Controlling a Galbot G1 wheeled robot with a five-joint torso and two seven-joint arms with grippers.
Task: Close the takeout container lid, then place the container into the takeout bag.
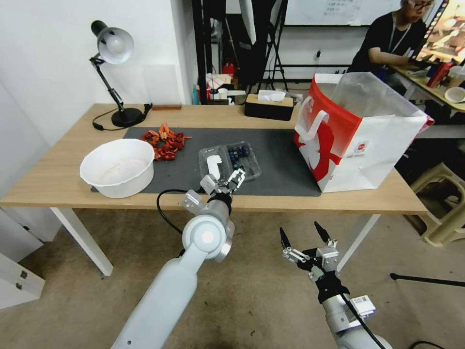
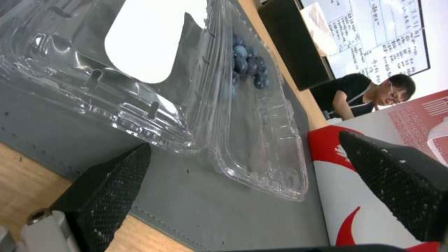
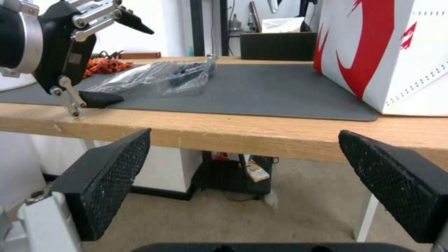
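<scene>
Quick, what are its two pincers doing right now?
Left pincer: open, holding nothing, at the near edge of the open takeout container.
Right pincer: open, holding nothing, in front of the table's near edge.

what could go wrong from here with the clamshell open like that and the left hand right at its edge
The left hand is open at the near edge of the takeout container, which lies fully open on the grey mat. Likely risks:
1. The light clear plastic may slide instead of letting the lid hinge over.
2. A tilt could roll the blueberries out.
3. The takeout bag has a liner sticking up that may catch the container.
</scene>
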